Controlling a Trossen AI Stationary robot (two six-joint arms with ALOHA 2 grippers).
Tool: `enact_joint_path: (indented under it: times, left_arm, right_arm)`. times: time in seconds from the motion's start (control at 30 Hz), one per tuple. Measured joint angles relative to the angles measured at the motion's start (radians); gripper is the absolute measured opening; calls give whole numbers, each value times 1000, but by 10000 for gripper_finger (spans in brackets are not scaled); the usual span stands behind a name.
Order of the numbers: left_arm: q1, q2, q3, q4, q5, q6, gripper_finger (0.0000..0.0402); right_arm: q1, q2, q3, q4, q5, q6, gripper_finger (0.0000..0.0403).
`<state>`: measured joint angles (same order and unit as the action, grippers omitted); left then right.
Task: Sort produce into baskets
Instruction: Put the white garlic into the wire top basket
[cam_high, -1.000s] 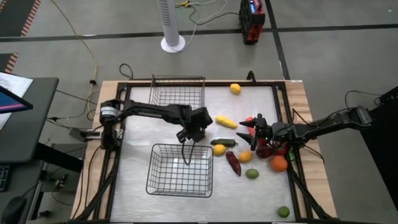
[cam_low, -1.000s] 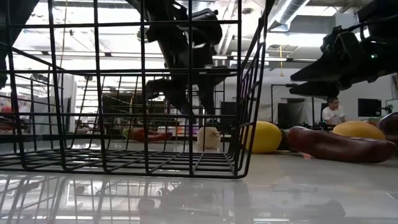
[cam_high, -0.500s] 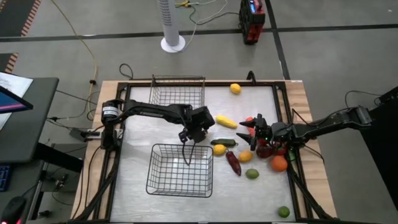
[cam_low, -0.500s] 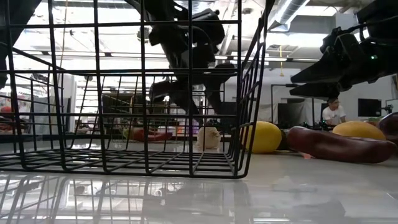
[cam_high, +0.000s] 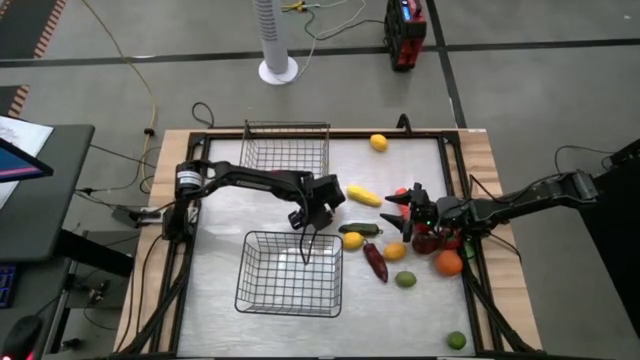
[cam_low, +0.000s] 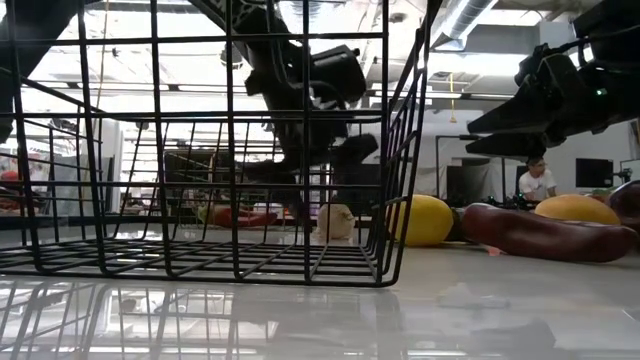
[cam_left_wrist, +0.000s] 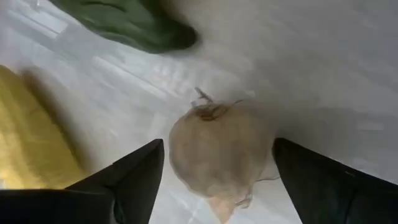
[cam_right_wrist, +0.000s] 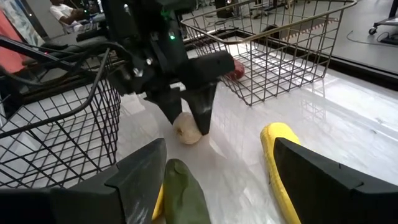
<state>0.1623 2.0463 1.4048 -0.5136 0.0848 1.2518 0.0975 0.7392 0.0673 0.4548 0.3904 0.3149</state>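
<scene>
From above: most produce lies loose on the desk (cam_high: 220, 300) by the right gripper (cam_high: 408, 204), so sorting has barely begun; near basket (cam_high: 290, 272) looks empty. Low view: left gripper (cam_low: 305, 190) hangs behind the wire. Left wrist: jaws wide open around a pale onion (cam_left_wrist: 214, 152) on the desk. Right wrist: right jaws open, empty; one red piece (cam_right_wrist: 235, 70) sits in the far basket (cam_right_wrist: 292, 50)

Even overhead light fills the high view, and the pale glossy desk (cam_high: 220, 300) shows soft glare. In the low view, bright ceiling lights leave the black wire-grid basket (cam_low: 200, 150) in silhouette, its reflection showing in the desk below it. The left wrist view is blurred; its pale round bulb (cam_left_wrist: 217, 152) looks soft.
</scene>
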Motion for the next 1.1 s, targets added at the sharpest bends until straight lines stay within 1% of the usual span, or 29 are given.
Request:
enact_joint_path:
  times: [0.1, 0.17, 0.3, 0.47, 0.57, 0.67, 0.8, 0.9, 0.97, 1.1]
  left_arm:
    - [-2, 2, 1, 1, -16, -8, 288]
    - [-2, 2, 0, 5, -11, -12, 273]
    - [-2, -7, 0, 16, -19, -39, 225]
    - [-2, -9, 0, 0, -23, -43, 152]
    - [-2, -18, 0, -5, -57, -45, 125]
    - [-1, -45, 3, -8, -95, -44, 123]
    - [2, -93, 42, -7, -152, -45, 139]
    - [15, -149, 69, 9, -154, -62, 140]
    - [35, -188, 85, 12, -149, -104, 140]
    - [91, -256, 95, 1, -155, -249, 142]
  right_arm:
    - [0, 0, 0, -2, 0, 0, 324]
    - [-1, 0, 0, -3, 0, 0, 324]
    - [-1, 0, 0, -4, 0, 0, 324]
    - [-1, 0, 0, -5, 0, 0, 324]
    - [-1, 0, 0, -4, 0, 0, 324]
    - [-1, 0, 0, -4, 0, -1, 324]
    - [-1, 0, 0, -5, 0, -1, 324]
    - [-1, 0, 0, -5, 0, -1, 324]
    - [-1, 0, 0, -5, 0, 0, 324]
    - [-1, 0, 1, -6, 0, 0, 324]
